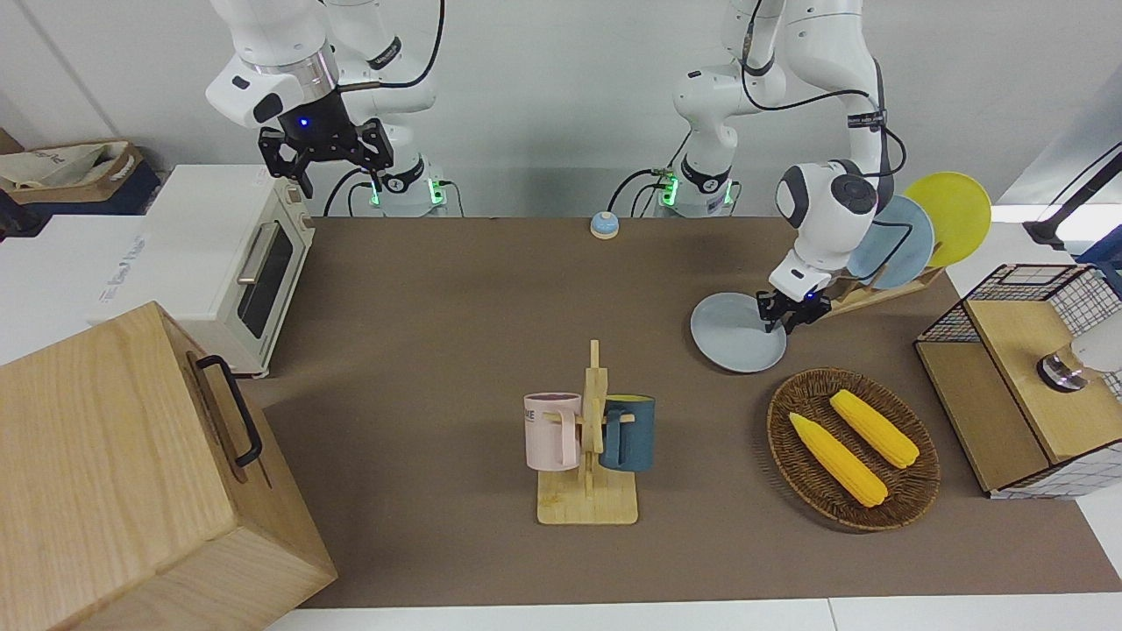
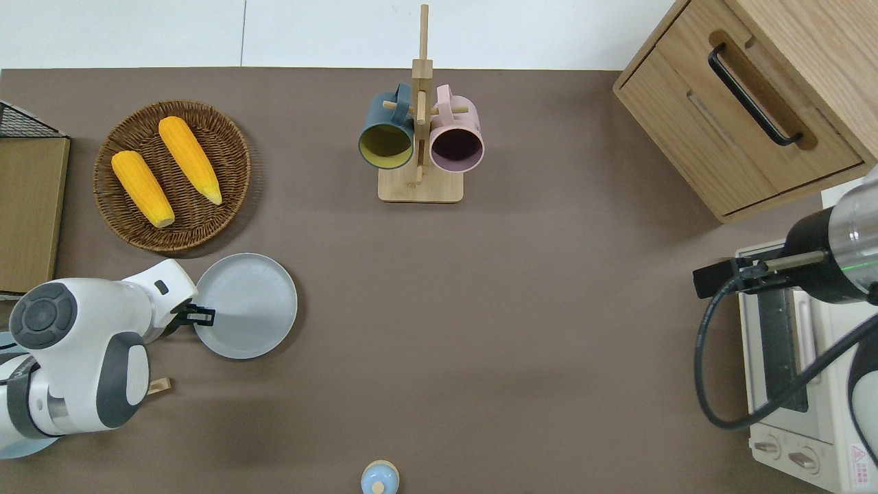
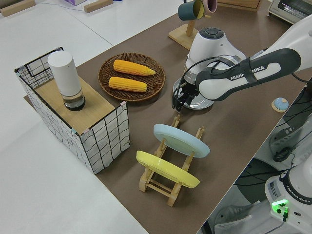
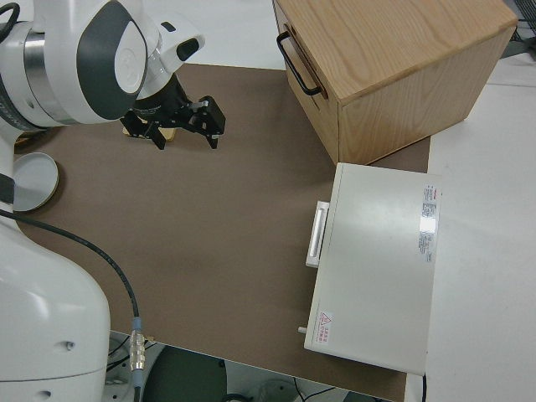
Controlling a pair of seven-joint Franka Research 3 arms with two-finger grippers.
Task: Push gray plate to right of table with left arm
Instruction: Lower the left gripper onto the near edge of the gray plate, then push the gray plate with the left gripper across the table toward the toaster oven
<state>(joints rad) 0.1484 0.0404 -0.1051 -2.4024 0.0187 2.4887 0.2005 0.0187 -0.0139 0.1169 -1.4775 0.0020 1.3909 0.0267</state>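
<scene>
Plate and gripper sit at the left arm's end of the counter [image 2: 521, 329]: the gray plate [image 2: 250, 305] lies flat, nearer to the robots than the wicker basket [image 2: 206, 226] of corn, and the left gripper [image 2: 203, 315] is low over its rim on the side toward that end. The plate's middle therefore lies from the gripper toward the right arm's end, which is the way a push would have to run, across open counter nearer to the robots than the mug rack [image 2: 420, 189]. The left gripper's fingers are partly open and closing, holding nothing. The right arm is parked, its gripper [image 1: 326, 151] spread open. "FRANKA EMIKA" reads along the left arm [image 3: 253, 75]; the pink mug [image 1: 552, 429] shows letters ending "ME".
</scene>
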